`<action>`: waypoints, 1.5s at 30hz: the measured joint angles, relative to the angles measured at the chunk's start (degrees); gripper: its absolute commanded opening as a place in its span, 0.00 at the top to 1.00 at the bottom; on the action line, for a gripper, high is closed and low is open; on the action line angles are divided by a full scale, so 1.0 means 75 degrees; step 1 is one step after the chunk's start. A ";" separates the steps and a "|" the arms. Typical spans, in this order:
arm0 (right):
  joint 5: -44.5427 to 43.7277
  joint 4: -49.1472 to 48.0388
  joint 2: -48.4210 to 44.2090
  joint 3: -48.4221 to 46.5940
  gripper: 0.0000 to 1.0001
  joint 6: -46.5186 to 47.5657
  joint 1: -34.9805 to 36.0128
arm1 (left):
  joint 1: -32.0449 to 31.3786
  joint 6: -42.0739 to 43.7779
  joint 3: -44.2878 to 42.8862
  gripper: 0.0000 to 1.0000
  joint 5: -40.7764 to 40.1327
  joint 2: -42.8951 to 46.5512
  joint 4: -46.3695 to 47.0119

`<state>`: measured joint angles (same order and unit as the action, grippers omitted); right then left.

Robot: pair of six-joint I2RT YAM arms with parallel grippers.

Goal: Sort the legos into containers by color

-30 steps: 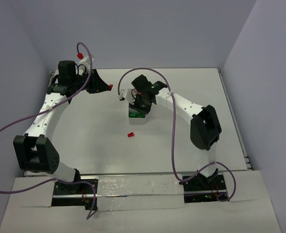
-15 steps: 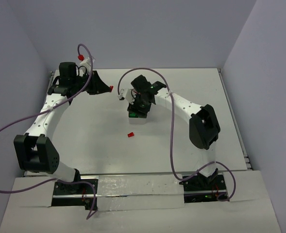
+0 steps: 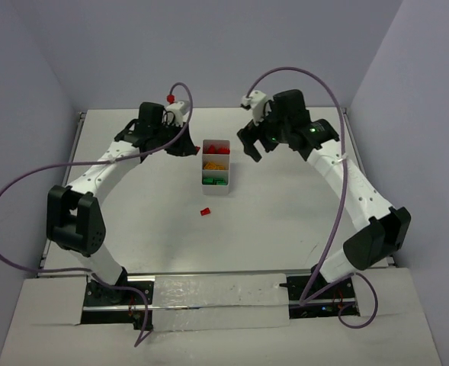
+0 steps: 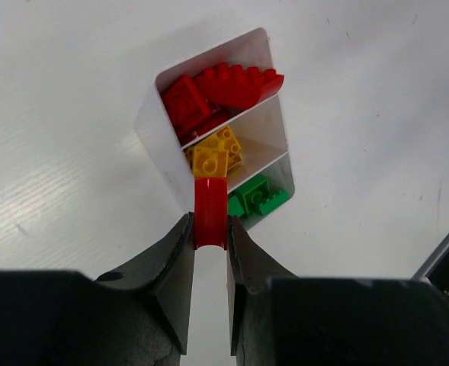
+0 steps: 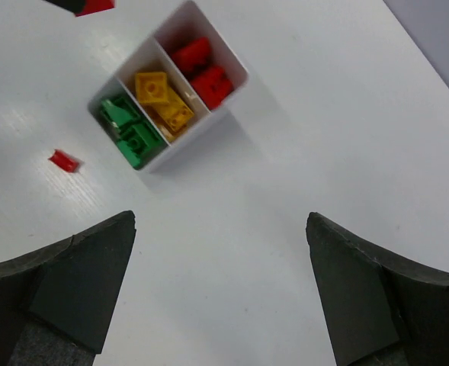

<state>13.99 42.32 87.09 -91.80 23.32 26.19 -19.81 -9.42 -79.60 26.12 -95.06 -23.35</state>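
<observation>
- Left wrist view: the left gripper (image 4: 210, 227) is pinched narrow on a red brick (image 4: 210, 207), which stands upright between the two fingertips; past it lies the white tray (image 4: 157, 133).
- The tray's three compartments in a row hold red legos (image 4: 224, 82) at one end, yellow legos (image 4: 213, 156) in the middle and green legos (image 4: 256, 198) at the other end (each colour is alone in its own cell).
- Right wrist view: the right gripper (image 5: 220, 223) stands wide apart with nothing between its fingers; it hangs above bare table (image 5: 300, 152), well off the tray.
- A loose red brick (image 5: 63, 160) lies on the table, near the tray's green end but apart from it.
- Top view: the left gripper sits just beside the tray's red end; the right gripper is on the opposite side.
</observation>
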 measured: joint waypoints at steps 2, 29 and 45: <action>0.0061 -0.0074 -0.0285 0.0286 0.00 -0.0241 -0.0445 | -0.0286 0.0118 -0.0276 0.96 -0.0287 -0.0320 -0.0001; 0.0464 -0.0509 -0.0752 0.1287 0.00 -0.1306 -0.1218 | -0.1091 0.0502 -0.2007 0.40 -0.1914 -0.1962 -0.0065; 0.1018 -0.0563 -0.0839 0.1719 0.00 -0.1348 -0.1230 | -0.1090 0.1341 0.0205 0.49 -0.0557 0.0647 -0.0056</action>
<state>21.62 38.10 80.79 -78.91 13.21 16.97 -27.98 0.64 -78.06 21.94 -90.20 -23.77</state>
